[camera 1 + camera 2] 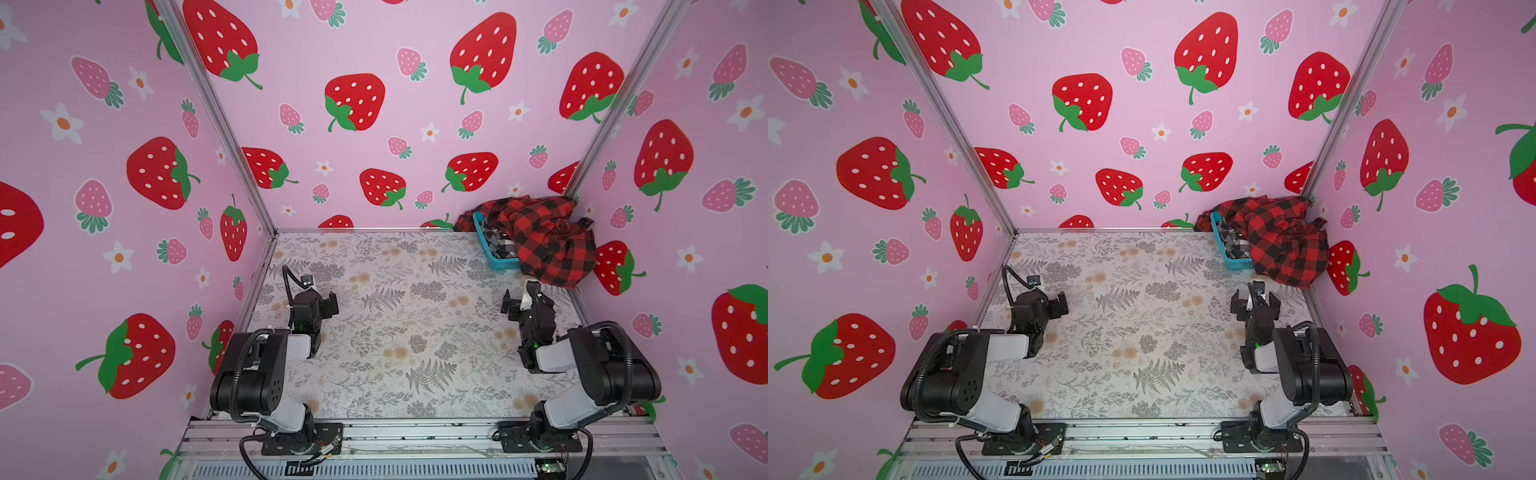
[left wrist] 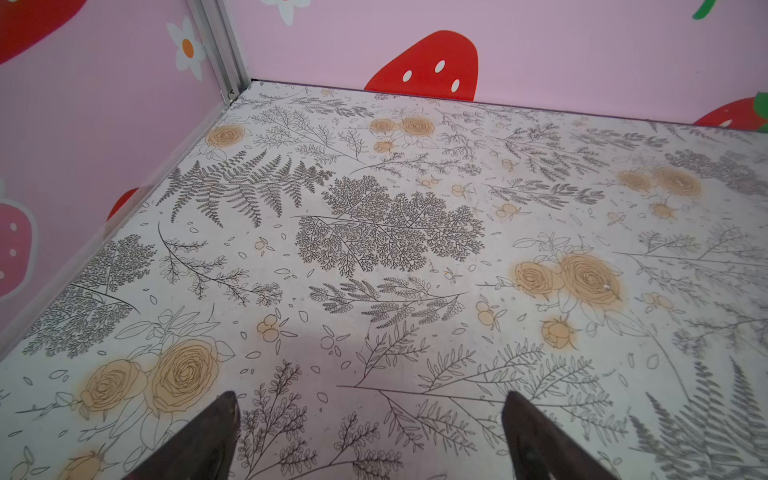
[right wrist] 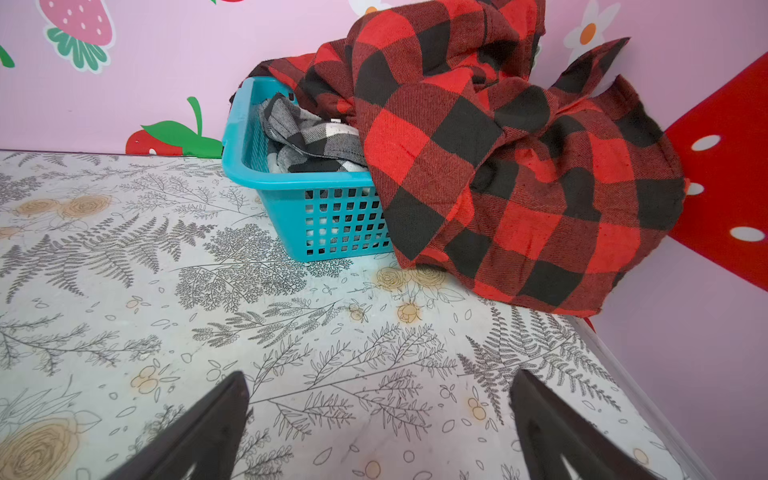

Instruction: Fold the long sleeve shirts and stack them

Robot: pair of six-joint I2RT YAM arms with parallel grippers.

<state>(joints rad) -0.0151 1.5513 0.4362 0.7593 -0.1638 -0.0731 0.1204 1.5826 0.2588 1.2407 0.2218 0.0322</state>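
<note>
We list: red-and-black shirt point(image 3: 519, 187), heaped over the turquoise basket point(image 3: 332, 216) at the far corner of the table point(image 1: 395, 332), ahead of the right claw point(image 3: 380, 378) and well apart; black-and-white shirt point(image 3: 307, 137), inside the basket; right claw and left claw point(image 2: 370, 395), both released, empty.

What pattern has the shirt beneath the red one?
The shirt is black-and-white check; the right wrist view shows it best.

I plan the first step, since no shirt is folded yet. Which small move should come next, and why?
Probably the right tool should reach forward to the red-and-black shirt. It hangs over the turquoise basket in the far right corner, covering part of the black-and-white shirt inside. The right tool is open, empty and faces it; the left tool is farther away.
</note>
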